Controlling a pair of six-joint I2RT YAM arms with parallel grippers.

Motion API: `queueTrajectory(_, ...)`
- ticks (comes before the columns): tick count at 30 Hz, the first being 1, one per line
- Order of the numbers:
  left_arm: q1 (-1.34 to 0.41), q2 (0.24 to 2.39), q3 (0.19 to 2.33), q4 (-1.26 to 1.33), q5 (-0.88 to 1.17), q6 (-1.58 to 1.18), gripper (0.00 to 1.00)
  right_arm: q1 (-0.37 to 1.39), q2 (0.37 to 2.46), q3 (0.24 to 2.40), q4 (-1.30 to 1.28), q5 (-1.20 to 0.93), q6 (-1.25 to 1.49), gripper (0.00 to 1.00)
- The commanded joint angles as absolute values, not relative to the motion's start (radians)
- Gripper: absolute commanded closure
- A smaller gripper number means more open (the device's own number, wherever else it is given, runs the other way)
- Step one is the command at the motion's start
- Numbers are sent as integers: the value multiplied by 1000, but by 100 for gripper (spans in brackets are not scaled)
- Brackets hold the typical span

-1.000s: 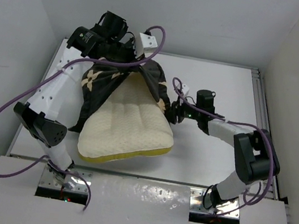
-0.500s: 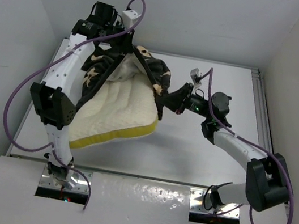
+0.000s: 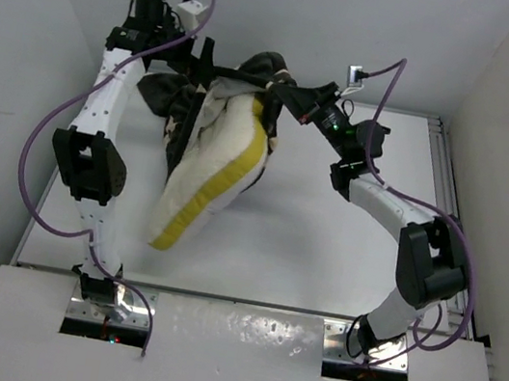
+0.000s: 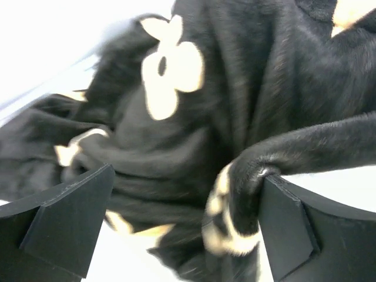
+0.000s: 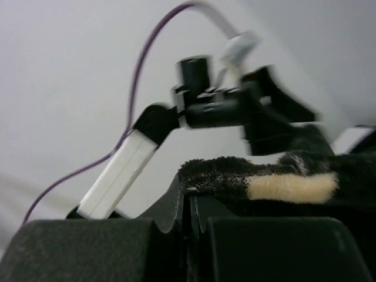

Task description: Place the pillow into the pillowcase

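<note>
The cream pillow (image 3: 200, 177) with yellow piping hangs tilted on its edge, its top inside the black flower-printed pillowcase (image 3: 256, 66), which is bunched high over the back of the table. My left gripper (image 3: 201, 62) is at the case's left side. In the left wrist view this gripper (image 4: 188, 176) is open wide, with the pillowcase (image 4: 194, 106) between the fingers and a fold draped against the right finger (image 4: 288, 223). My right gripper (image 3: 286, 91) holds the case's right side. In the right wrist view it (image 5: 191, 197) is shut on the pillowcase's edge (image 5: 235, 170).
The white table (image 3: 342, 254) is boxed in by white walls at the back and both sides. Purple cables loop off both arms. A metal rail (image 3: 442, 193) runs along the right edge. The left arm (image 5: 120, 173) shows across the right wrist view.
The right arm rose toward the back, lifting the case and pillow off the table, so the pillow now hangs on its edge. The left gripper opened, releasing the fabric. The right gripper closed on the case's edge.
</note>
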State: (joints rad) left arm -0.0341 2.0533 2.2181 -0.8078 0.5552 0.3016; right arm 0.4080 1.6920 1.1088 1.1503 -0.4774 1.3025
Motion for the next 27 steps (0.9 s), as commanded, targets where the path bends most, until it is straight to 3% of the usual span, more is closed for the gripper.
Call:
queueTrajectory(1, 116, 1939, 2261, -672, 668, 238, 0, 352, 1598, 1092, 1025, -203, 1223, 100)
queueTrajectory(6, 193, 1853, 2228, -748, 681, 375, 0, 321, 1571, 1082, 911, -157, 1200, 100)
queueTrajectory(7, 198, 1839, 2191, -797, 701, 485, 3, 319, 1563, 1078, 876, -147, 1186, 100)
queueTrajectory(8, 196, 1821, 2128, -845, 725, 553, 12, 318, 1554, 1072, 855, -140, 1168, 100)
queueTrajectory(9, 192, 1789, 1971, -964, 750, 624, 29, 318, 1542, 1048, 845, -134, 1161, 100)
queueTrajectory(10, 155, 1776, 1894, -1026, 753, 775, 75, 318, 1536, 1033, 848, -124, 1158, 100)
queueTrajectory(11, 125, 1769, 1811, -1076, 729, 835, 92, 318, 1532, 1020, 848, -121, 1160, 100)
queueTrajectory(12, 98, 1753, 1664, -1128, 704, 871, 98, 316, 1531, 994, 845, -117, 1158, 100)
queueTrajectory(14, 42, 1726, 1522, -1097, 698, 911, 98, 318, 1525, 974, 819, -89, 1148, 100)
queueTrajectory(18, -125, 1608, 1213, -858, 636, 766, 51, 316, 1532, 948, 790, -55, 1105, 100)
queueTrajectory(21, -187, 1550, 1110, -652, 539, 541, 43, 313, 1525, 922, 787, -32, 1089, 100)
queueTrajectory(27, -259, 1513, 968, -514, 392, 278, 40, 318, 1486, 884, 813, -15, 1043, 100)
